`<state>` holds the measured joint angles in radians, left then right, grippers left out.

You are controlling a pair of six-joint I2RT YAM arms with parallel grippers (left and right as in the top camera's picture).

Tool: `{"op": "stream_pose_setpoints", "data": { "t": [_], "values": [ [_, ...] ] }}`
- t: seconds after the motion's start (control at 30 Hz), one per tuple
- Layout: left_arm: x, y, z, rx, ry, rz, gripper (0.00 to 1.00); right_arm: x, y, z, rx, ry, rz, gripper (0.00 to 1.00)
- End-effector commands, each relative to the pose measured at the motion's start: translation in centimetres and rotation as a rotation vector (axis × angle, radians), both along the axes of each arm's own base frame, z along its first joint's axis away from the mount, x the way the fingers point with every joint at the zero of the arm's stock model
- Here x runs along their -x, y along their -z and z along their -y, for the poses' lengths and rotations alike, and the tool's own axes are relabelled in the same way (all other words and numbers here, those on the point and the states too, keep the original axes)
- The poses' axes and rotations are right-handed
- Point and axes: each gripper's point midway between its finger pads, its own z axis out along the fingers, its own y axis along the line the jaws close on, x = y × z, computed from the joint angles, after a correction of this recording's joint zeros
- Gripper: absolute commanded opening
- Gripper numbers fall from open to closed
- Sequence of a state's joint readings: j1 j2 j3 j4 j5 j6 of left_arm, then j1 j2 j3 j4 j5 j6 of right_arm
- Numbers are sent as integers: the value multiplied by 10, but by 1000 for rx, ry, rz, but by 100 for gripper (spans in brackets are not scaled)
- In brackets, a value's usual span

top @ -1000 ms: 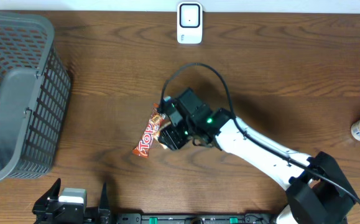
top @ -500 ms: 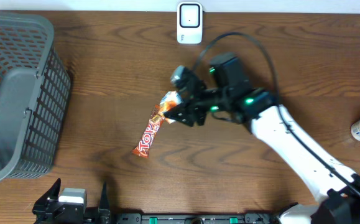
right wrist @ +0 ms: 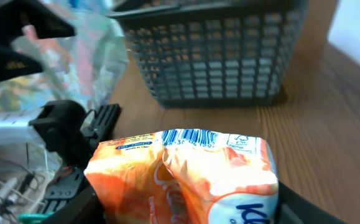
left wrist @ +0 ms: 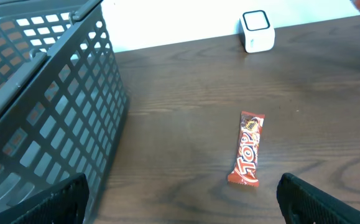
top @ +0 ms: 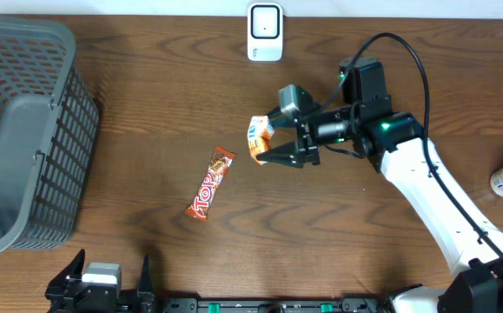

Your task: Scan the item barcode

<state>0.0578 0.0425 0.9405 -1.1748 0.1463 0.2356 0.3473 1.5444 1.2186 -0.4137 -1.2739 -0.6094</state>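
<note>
Showing crumpled orange packet (right wrist: 186, 177), blue barcode (right wrist: 195, 137) along top edge, white corner (right wrist: 245, 208)

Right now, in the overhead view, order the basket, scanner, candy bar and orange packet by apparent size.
1. basket
2. scanner
3. candy bar
4. orange packet, placed last but unsure: it is held up nearer the camera and partly hidden.

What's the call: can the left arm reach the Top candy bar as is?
Probably yes. The left claw is open, the candy bar lies flat on bare table just ahead, and the basket sits off to the side.
</note>
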Motion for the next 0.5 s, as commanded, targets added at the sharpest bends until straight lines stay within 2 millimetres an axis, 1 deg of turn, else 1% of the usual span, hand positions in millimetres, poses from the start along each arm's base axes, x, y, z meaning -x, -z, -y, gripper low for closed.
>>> {"op": "stream_pose_setpoints", "data": {
  "t": [0.0, 0.2, 0.27, 0.33, 0.4, 0.47],
  "values": [
    [1, -2, -1, -6, -5, 8, 96, 9, -22, 5, -95, -80, 116, 62],
    [1, -2, -1, -6, -5, 8, 96, 8, -22, 6, -96, -77, 122, 61],
    [1, -2, -1, -6, -5, 8, 96, 5, -23, 5, -91, -66, 104, 54],
    [1, -2, -1, -6, -5, 8, 96, -1, -26, 3, -79, -33, 52, 52],
    [1, -2, -1, -6, -5, 8, 96, -15, -28, 0, -60, 34, -14, 52],
    [1, -2, -1, -6, -5, 8, 96, -34, -29, -4, -45, 124, -66, 56]
  ]
}}
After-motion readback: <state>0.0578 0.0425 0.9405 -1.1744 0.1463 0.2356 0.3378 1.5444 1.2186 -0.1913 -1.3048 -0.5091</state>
